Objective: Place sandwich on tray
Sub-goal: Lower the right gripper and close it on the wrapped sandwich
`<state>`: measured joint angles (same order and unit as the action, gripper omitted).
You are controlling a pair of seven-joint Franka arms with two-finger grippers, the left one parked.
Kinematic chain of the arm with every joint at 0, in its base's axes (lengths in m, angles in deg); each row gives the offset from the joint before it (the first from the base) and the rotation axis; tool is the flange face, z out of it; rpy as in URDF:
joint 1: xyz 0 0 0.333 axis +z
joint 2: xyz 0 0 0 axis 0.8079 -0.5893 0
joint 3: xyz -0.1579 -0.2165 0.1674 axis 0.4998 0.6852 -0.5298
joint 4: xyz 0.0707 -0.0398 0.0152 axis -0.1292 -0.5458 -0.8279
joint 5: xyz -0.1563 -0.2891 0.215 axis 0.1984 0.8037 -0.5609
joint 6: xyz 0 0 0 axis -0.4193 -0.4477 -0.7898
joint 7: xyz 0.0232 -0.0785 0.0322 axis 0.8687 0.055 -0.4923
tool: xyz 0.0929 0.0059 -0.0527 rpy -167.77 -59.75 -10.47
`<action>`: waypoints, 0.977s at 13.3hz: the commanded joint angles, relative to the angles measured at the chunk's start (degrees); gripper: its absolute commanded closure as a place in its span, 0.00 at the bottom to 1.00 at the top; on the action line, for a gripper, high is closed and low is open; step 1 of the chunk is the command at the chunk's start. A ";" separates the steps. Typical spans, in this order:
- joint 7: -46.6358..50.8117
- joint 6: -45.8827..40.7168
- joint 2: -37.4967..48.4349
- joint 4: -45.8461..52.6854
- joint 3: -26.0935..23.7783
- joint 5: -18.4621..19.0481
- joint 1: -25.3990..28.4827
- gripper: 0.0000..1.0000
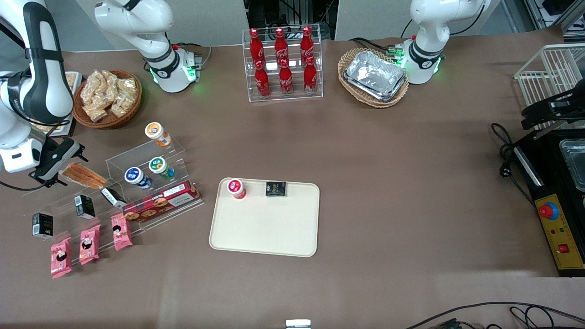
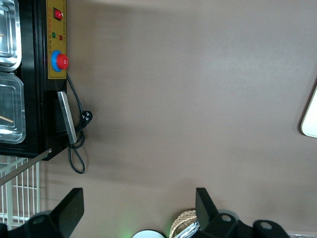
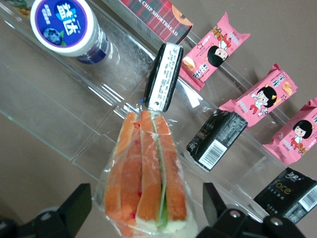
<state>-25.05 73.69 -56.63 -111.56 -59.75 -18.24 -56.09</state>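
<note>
While I am watching the front view, the gripper [image 1: 54, 171] is hanging at the working arm's end of the table, right at the sandwich [image 1: 83, 176], which is lying on the clear acrylic display stand [image 1: 137, 192]. The tray [image 1: 265, 228] is sitting well apart from it near the table's middle, already carrying a red-capped cup [image 1: 236, 188] and a small black packet [image 1: 276, 188] along its edge farther from the camera. From this view I cannot tell whether the wrap is touching the fingers.

Left wrist view: I am seeing bare tabletop, a black control box [image 2: 44, 74] and a sliver of the tray's corner [image 2: 311, 119]; nothing here is bearing on the grasp.

Right wrist view: the fingers [image 3: 74, 206] are standing wide, one on either side of the sandwich's [image 3: 146, 183] broad end, not closed on it. A black-and-white packet [image 3: 163, 77] is leaning just at the sandwich's pointed tip, and a blue-capped cup [image 3: 67, 27] is standing near.

Risks, as I am judging them: the slick, loose wrap may be slipping through the closing fingers; a hard squeeze could be crushing the soft layers; lifting may be dragging the packet at the tip off its step; and on the tray, a careless set-down could be knocking the cup over.
</note>
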 commanded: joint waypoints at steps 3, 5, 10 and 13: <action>0.09 1.89 -0.49 -0.68 0.32 -3.46 -0.18 0.74; -0.08 1.80 -0.85 -0.33 0.49 -4.52 -0.26 0.95; -0.26 -0.04 -1.38 5.46 0.15 -4.61 0.44 1.00; 2.19 -7.05 -3.48 13.09 -0.12 -8.03 3.15 1.00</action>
<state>-24.81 73.17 -57.03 -106.38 -59.82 -22.76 -55.45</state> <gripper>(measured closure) 0.617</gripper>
